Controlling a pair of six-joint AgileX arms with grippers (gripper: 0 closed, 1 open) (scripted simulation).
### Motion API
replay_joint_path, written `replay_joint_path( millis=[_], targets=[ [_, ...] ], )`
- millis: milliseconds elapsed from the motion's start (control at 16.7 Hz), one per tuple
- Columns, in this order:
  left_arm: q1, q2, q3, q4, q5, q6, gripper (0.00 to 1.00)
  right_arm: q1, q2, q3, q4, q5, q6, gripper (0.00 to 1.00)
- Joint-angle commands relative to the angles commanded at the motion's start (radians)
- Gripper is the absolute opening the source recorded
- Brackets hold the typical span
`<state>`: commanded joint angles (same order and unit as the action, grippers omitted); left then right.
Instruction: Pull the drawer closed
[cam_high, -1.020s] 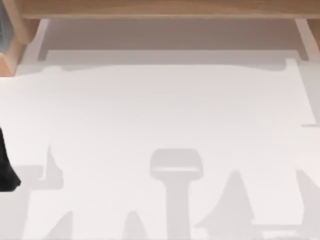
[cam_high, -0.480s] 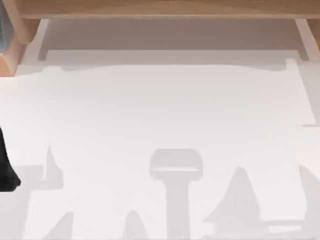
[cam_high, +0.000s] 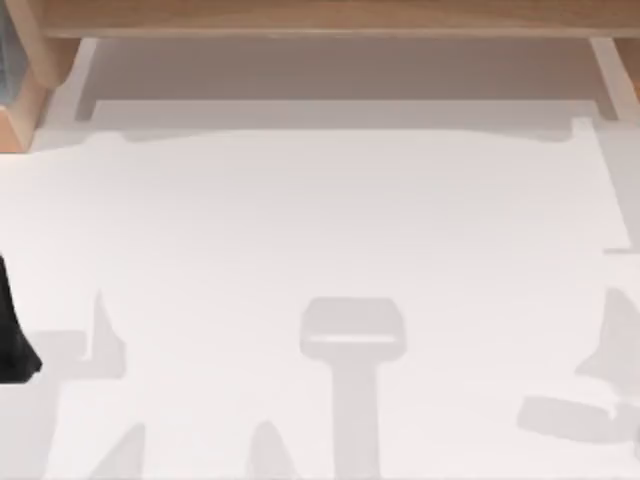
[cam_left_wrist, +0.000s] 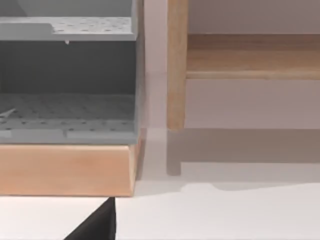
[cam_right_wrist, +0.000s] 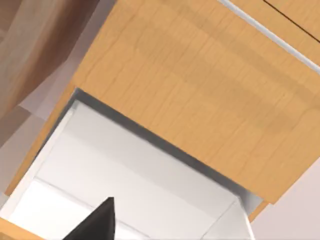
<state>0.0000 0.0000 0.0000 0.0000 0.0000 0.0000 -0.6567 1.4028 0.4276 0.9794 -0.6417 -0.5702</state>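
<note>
**Get in front of the front board, then push straight**

The drawer (cam_high: 340, 70) stands open at the far edge of the bench (cam_high: 320, 220). Its light-wood front board (cam_high: 320, 18) lies nearest to me. My right claw (cam_right_wrist: 97, 225) hangs above the tray, close to that board. I cannot tell how wide it is open, and I see nothing in its hold. I judge it best to set the claw on the near side of the board near its middle and push evenly away from me, so the tray does not skew on its side walls. My left arm (cam_high: 10, 340) sits parked at the bench's left edge
</note>
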Motion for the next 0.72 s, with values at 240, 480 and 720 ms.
replay_joint_path(
  millis=[240, 480, 720],
  targets=[
    [0.0, 0.0, 0.0, 0.0, 0.0, 0.0, 1.0, -0.051, 0.274, 0.004, 0.265, -0.04, -0.44, 1.0],
    [0.0, 0.0, 0.0, 0.0, 0.0, 0.0, 1.0, -0.081, 0.491, 0.006, 0.486, -0.063, -0.781, 1.0],
    [0.0, 0.0, 0.0, 0.0, 0.0, 0.0, 1.0, -0.09, 0.614, 0.007, 0.616, -0.072, -0.958, 1.0]
  ],
)
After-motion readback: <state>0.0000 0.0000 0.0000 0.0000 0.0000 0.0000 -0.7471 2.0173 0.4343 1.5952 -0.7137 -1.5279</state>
